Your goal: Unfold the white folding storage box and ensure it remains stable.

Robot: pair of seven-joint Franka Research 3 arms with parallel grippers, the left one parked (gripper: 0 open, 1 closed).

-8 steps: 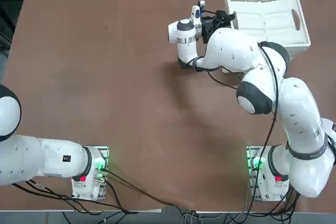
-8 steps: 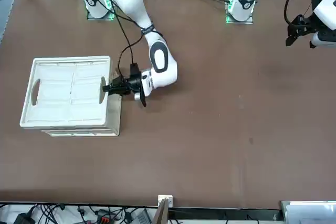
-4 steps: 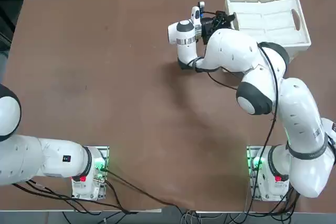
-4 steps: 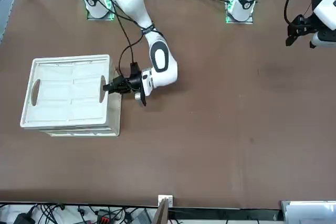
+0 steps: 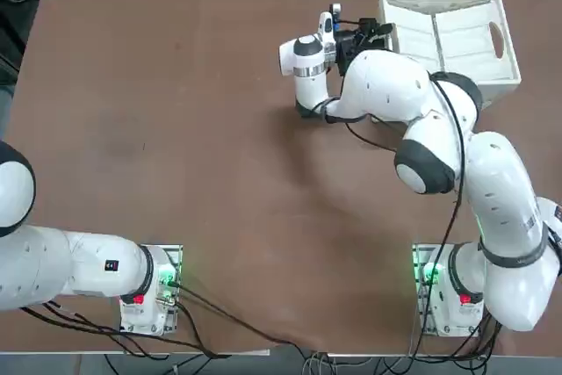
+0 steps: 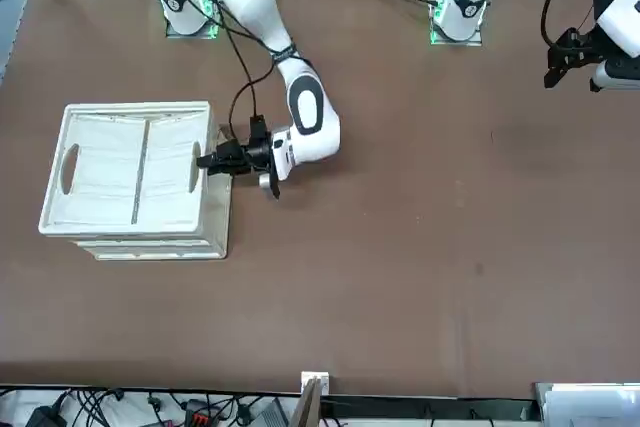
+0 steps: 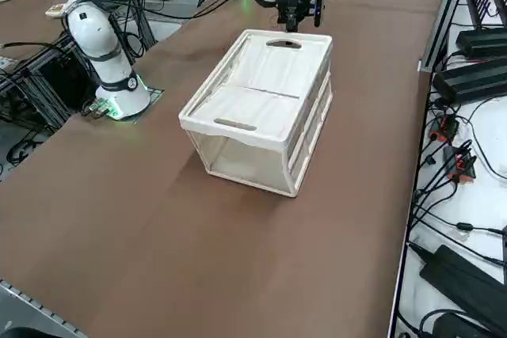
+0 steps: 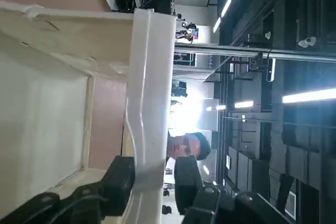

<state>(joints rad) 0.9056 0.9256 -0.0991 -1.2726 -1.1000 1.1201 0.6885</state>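
1. Top view: a brown table (image 5: 219,155) is spreading beneath the white folding storage box (image 5: 465,41), which is sitting upper right, its long axis running roughly left to right.
2. Front view: a narrow gap is showing between two inner panels.
3. Right side view: the side walls are showing, standing.
4. Right wrist view: the right gripper (image 8: 155,182) is straddling the rim (image 8: 149,114), fingers parted, not clamping.

Brown tabletop (image 5: 219,173), flat & matte, w/ faint scuffs. White plastic box (image 7: 245,160) sits upright on it, nr the far R corner in top view. R arm's base (image 5: 454,314) is at near edge; blk cable (image 5: 235,317) lies nr same edge, L of base.
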